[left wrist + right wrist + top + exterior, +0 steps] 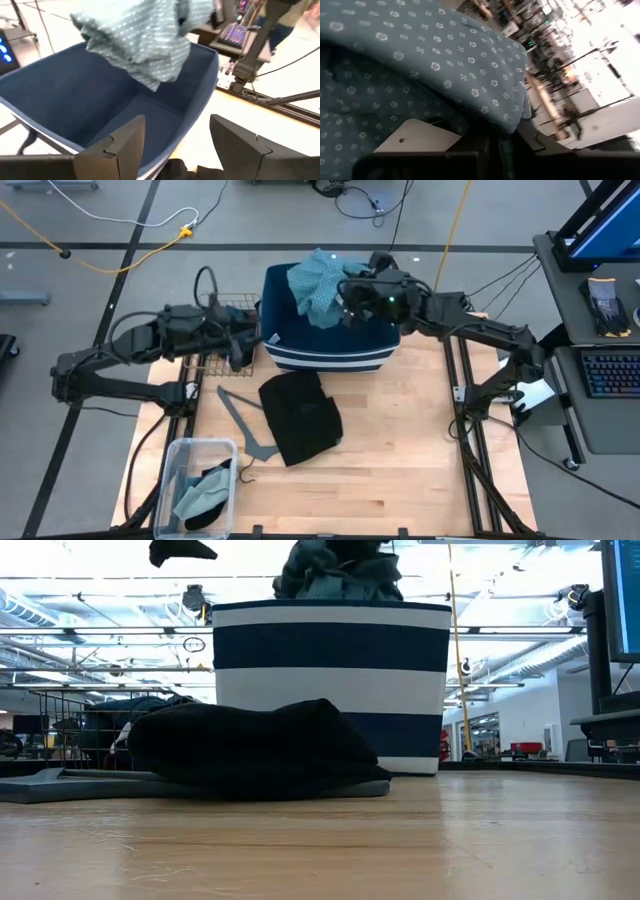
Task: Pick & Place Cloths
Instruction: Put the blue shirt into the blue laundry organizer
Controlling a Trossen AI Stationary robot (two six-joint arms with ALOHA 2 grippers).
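A pale teal cloth with small white print (316,285) hangs bunched over the far left part of a navy-and-white striped basket (335,350). It also shows above the basket rim in the low view (340,575). My right gripper (347,290) is at the cloth, shut on it. My left gripper (177,145) is open beside the basket's left wall (245,340), touching nothing. A black cloth (300,417) lies flat on the table in front of the basket, partly over a grey hanger (240,425). More cloths, pale teal and black, lie in a clear bin (200,485). My right gripper holds the teal cloth by a bunched part at its right side (336,288), reaching in from the table's right and slanting down. The cloth (420,60) drapes over the fingers and hides the place of contact. It hangs slack below, with its lower end (160,80) above the basket's inside.
A wire rack (215,330) stands at the table's far left, behind my left arm. The clear bin sits at the near left corner. Bare wood (400,450) spreads over the table's near right part. Desks with a keyboard and screens stand beyond the right edge.
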